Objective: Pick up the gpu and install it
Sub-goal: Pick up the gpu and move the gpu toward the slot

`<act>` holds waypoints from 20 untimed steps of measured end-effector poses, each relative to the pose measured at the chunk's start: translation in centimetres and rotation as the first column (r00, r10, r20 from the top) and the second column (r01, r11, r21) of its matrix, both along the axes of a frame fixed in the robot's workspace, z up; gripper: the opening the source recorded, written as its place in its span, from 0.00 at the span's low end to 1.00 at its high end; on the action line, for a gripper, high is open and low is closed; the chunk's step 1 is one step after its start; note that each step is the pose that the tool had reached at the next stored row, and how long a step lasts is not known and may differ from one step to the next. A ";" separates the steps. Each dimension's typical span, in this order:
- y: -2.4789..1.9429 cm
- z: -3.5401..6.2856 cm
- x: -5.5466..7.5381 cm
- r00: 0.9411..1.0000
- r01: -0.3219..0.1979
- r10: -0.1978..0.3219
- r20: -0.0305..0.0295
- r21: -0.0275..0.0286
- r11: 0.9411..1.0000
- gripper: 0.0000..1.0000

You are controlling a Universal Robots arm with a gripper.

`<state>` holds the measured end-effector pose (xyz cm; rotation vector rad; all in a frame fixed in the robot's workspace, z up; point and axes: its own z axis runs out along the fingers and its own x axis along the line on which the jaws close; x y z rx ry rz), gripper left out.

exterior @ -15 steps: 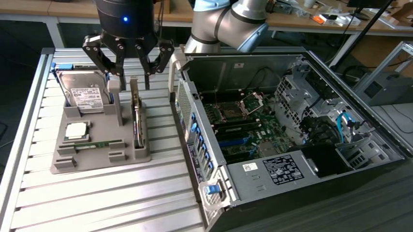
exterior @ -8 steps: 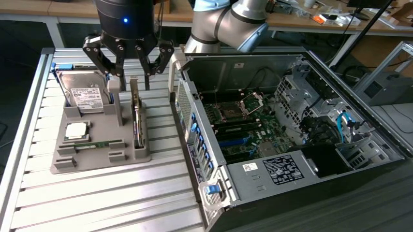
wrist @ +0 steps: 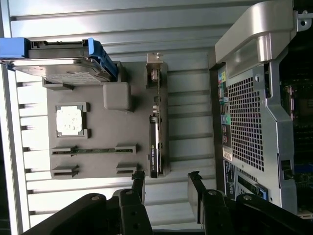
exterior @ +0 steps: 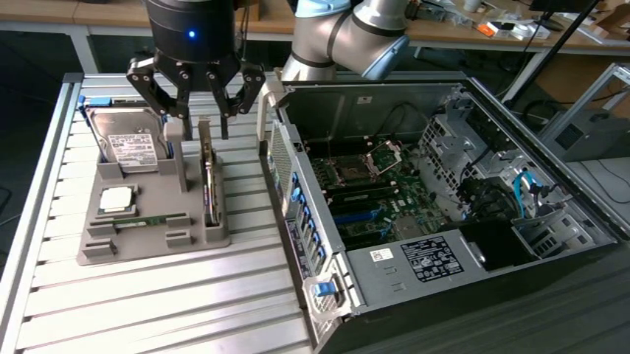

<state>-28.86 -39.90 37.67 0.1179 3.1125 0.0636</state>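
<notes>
Surface, exterior view: ribbed aluminium table [exterior: 147, 310] carrying grey moulded tray [exterior: 147, 247].
Card: thin tan-brown gpu [exterior: 209, 184] stands on edge along tray's edge nearest open black computer case [exterior: 414, 192].
Hand: black gripper [exterior: 203, 122] above it, fingers spread.
Wrist view: gripper [wrist: 166, 183] spread wide, gpu [wrist: 155, 142] clear of both fingers.

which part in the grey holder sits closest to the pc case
The gpu, the thin card standing on edge; the hard drive, processor and memory stick sit farther away.
</notes>
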 end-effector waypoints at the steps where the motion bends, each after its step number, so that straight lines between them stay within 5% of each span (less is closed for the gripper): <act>1: 0.00 -0.02 0.0 1.000 0.000 0.000 0.000 0.000 1.000 0.48; 20: 0.00 -0.73 -0.1 1.000 0.000 0.000 0.000 0.000 1.000 0.48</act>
